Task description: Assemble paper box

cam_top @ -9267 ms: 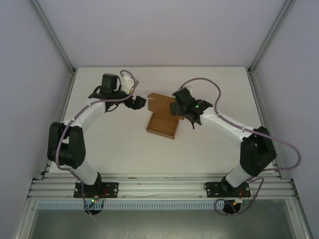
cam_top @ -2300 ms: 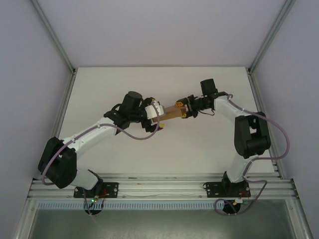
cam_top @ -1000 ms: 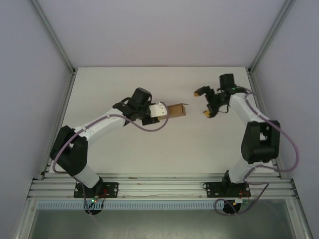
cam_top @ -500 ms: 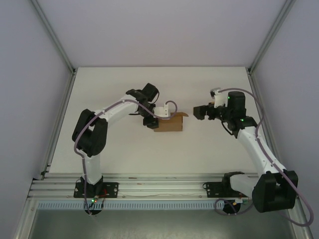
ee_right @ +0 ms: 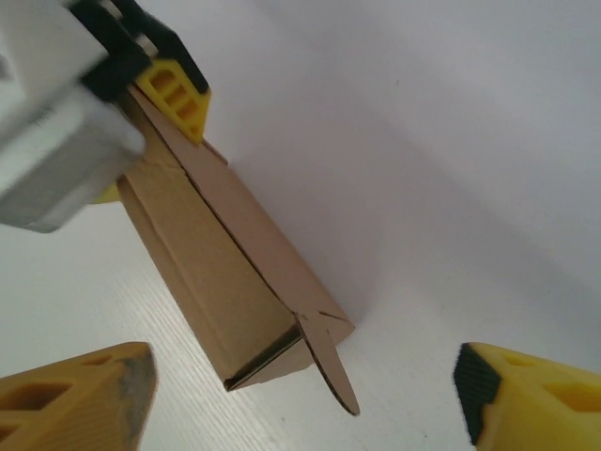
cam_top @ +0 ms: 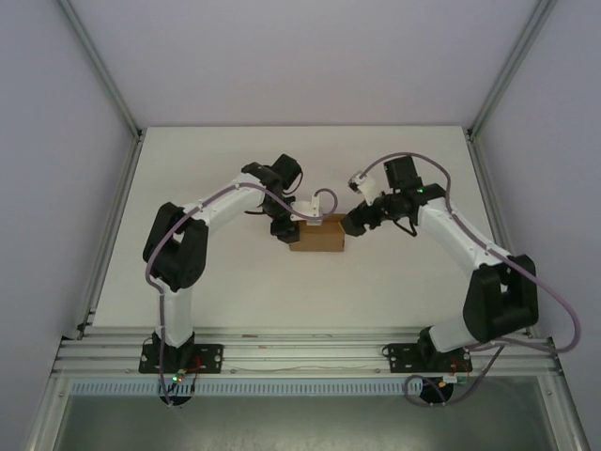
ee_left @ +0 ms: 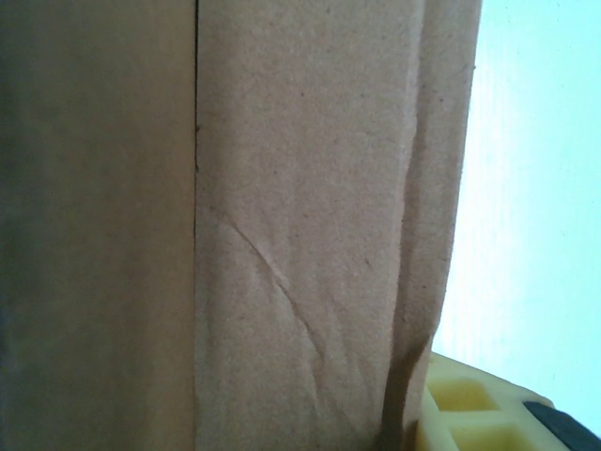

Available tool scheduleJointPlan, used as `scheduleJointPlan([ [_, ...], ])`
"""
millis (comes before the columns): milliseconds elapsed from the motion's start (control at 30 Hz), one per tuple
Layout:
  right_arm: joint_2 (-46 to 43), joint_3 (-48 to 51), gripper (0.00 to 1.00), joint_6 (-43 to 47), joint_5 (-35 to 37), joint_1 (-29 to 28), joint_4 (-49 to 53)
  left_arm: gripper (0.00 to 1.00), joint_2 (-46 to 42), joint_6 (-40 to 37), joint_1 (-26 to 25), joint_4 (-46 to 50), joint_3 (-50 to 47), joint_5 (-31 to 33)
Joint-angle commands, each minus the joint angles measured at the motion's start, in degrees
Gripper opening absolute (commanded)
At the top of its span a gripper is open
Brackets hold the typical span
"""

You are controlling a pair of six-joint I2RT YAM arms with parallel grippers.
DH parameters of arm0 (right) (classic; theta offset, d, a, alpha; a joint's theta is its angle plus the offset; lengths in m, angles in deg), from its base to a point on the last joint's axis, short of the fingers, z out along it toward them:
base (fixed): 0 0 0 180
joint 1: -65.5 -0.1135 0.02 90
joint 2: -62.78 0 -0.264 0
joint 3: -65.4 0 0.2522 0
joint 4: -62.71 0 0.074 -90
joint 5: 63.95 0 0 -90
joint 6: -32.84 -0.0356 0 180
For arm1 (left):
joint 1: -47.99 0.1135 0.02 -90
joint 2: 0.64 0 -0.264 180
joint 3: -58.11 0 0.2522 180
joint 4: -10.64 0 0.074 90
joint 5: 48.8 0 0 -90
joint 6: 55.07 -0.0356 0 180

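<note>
Paper box (cam_top: 316,236) rests on the table (cam_top: 207,282), left gripper (cam_top: 291,228) clamped on its left end; right gripper (cam_top: 350,225), fingers spread, has swung back to its right end, where a tab (ee_right: 329,371) sticks out untucked.

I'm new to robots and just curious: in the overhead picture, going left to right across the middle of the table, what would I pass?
First the left gripper, then the box it grips, then the right gripper.
</note>
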Motion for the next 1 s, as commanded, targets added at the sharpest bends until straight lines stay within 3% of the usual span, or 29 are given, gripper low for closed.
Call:
scheduleJointPlan([
  [0, 2.06, -3.18, 0.69, 3.39, 4.96, -0.78, 5.11, 0.42, 1.57, -1.0, 0.12, 3.08, 0.77, -0.77],
  [233, 3.23, -4.42, 0.26, 1.87, 3.73, -1.96, 4.25, 0.42, 1.85, 0.27, 0.08, 2.88, 1.83, 0.07],
  [333, 3.09, -4.84, 0.0, -0.99, 4.6, -2.66, 3.5, 0.42, 1.89, 2.27, 0.12, 1.69, 2.08, 0.78],
  [500, 1.97, -4.1, 0.0, -13.51, 11.9, -6.68, 0.27, 0.44, 1.42, 5.8, -0.73, -0.44, 2.09, 2.36],
  [600, 0.56, -2.33, 0.0, -31.36, 19.77, -9.78, -5.07, 0.44, 1.05, 9.43, -1.71, -3.53, 1.83, 5.84],
  [700, -0.57, -0.14, 0.0, -47.72, 20.3, -10.41, -8.23, 0.46, 0.89, 9.96, -2.3, -4.2, 1.86, 7.27],
  [967, -3.03, 2.68, 0.0, -56.28, 19.31, -10.89, -7.95, 0.46, 1.05, 9.69, -2.56, -4.59, 2.57, 8.3],
])
